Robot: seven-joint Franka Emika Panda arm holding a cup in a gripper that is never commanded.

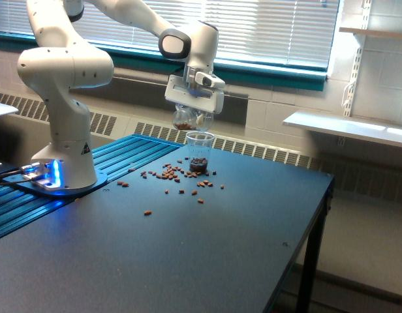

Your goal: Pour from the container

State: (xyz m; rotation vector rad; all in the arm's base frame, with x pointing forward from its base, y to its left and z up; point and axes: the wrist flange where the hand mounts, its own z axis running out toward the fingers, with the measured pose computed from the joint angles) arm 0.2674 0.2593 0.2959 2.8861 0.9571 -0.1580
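Franka arm over the dark desk (pixel 207 261), gripper (pixel 193 111) up above the standing cup. Jaws closed around the container (pixel 185 120), a clear plastic cup held tipped in the air, brown bean-like pieces visible inside it. It hangs just above the rim of the narrower clear cup (pixel 200 153) and a little toward the exterior view's left of it. No contact between the two that I can see.

Receiving cup stands upright on the desk, a dark layer of beans at its bottom, rest of it looks empty. So some pour has landed, not much.

Spilled beans (pixel 171 175) all round the base of the cup, mostly on the exterior view's left side, a few stragglers nearer the front, one well apart toward the robot base (pixel 57 179). Looks like more ended up on the desk than in the cup, though that is a rough read.

Progress: partway. Container not empty, a clump of beans sits in its low side. Can't tell at this size whether anything is falling right now, no stream visible. Left to do as I judge it: tip further and get the rest into the cup, with the mouth better centred over the rim, since the scatter suggests the aim is off. Exact tilt angle hard to read from here
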